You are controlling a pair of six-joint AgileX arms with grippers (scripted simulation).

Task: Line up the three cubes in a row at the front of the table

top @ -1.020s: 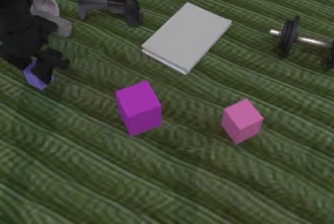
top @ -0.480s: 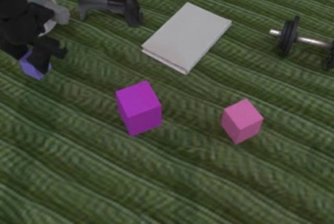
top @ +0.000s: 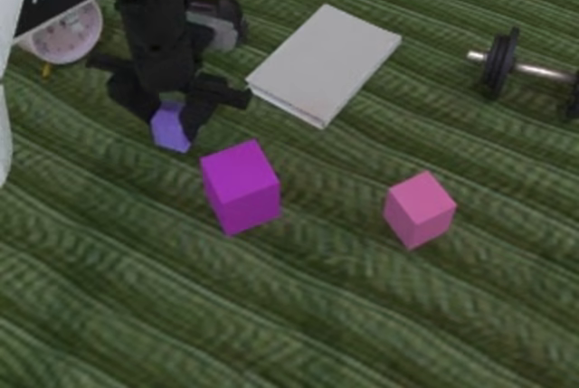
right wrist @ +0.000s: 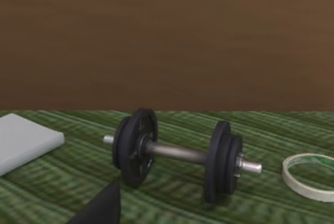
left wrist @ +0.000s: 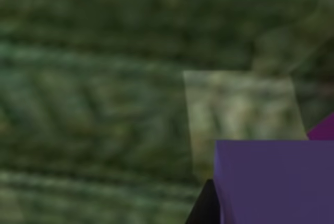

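Moved right — left gripper (top: 172,115) clamps blue-violet cube (top: 169,128) beside magenta cube (top: 240,185).

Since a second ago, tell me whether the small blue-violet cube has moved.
Yes. Held in the left gripper, the blue-violet cube has travelled rightward from the table's left edge toward the magenta-purple cube, which has stayed put.

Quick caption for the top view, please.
Left pincer carries blue-violet cube toward magenta cube; pink cube waits.
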